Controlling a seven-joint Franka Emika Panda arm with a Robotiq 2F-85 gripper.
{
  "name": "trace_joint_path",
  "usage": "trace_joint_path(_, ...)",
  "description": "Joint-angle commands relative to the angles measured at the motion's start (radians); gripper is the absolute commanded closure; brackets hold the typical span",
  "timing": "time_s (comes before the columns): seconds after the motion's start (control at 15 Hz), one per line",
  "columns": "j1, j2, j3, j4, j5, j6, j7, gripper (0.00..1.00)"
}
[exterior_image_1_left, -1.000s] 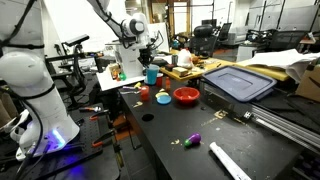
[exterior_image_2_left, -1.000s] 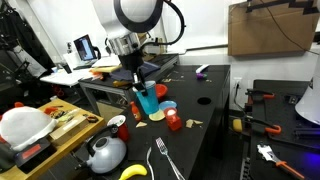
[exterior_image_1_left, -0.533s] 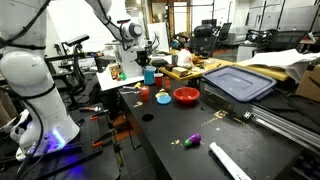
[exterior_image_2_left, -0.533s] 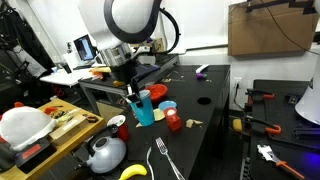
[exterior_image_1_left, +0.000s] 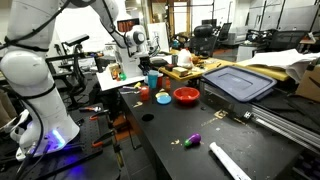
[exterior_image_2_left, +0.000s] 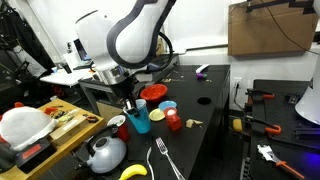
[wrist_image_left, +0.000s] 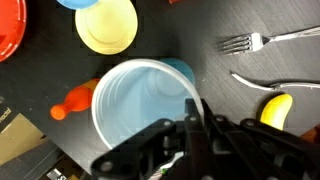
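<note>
My gripper (exterior_image_2_left: 131, 105) is shut on the rim of a light blue plastic cup (exterior_image_2_left: 140, 121). It holds the cup upright, at or just above the black table, near the table's edge. In the wrist view the jaws (wrist_image_left: 190, 115) pinch the cup's wall (wrist_image_left: 135, 100), one finger inside and one outside. The cup looks empty. The gripper (exterior_image_1_left: 148, 64) and cup (exterior_image_1_left: 152, 76) also show in an exterior view. A yellow disc (wrist_image_left: 107, 25), a red bowl (exterior_image_2_left: 153, 92) and a small red cup (exterior_image_2_left: 174, 121) lie close by.
A fork (wrist_image_left: 250, 42), a second utensil (wrist_image_left: 275, 82) and a banana (wrist_image_left: 275, 108) lie beside the cup. A kettle (exterior_image_2_left: 105, 152) stands near the table's corner. A purple object (exterior_image_1_left: 195, 138), a white bar (exterior_image_1_left: 228, 160) and a blue-grey bin lid (exterior_image_1_left: 238, 80) sit farther along the table.
The arm has carried the cup down and sideways, away from the red bowl towards the table edge. The cup is still upright and now lower.
</note>
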Motion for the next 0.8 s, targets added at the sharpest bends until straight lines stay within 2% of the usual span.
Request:
trace_joint_path(0.0, 0.028, 0.037, -0.033, 0.025, -0.042, 0.037, 0.03, 0.99)
trace_joint_path(0.2, 0.033, 0.049, -0.042, 0.026, -0.051, 0.042, 0.033, 0.99)
trace_joint_path(0.27, 0.033, 0.048, -0.042, 0.024, -0.049, 0.034, 0.032, 0.96)
trace_joint_path(0.33, 0.032, 0.041, -0.042, 0.016, -0.046, 0.031, 0.029, 0.7)
trace_joint_path(0.4, 0.031, 0.036, -0.04, 0.012, -0.043, 0.026, 0.026, 0.68)
trace_joint_path(0.73, 0.021, -0.021, -0.036, -0.012, -0.029, 0.002, 0.025, 0.33)
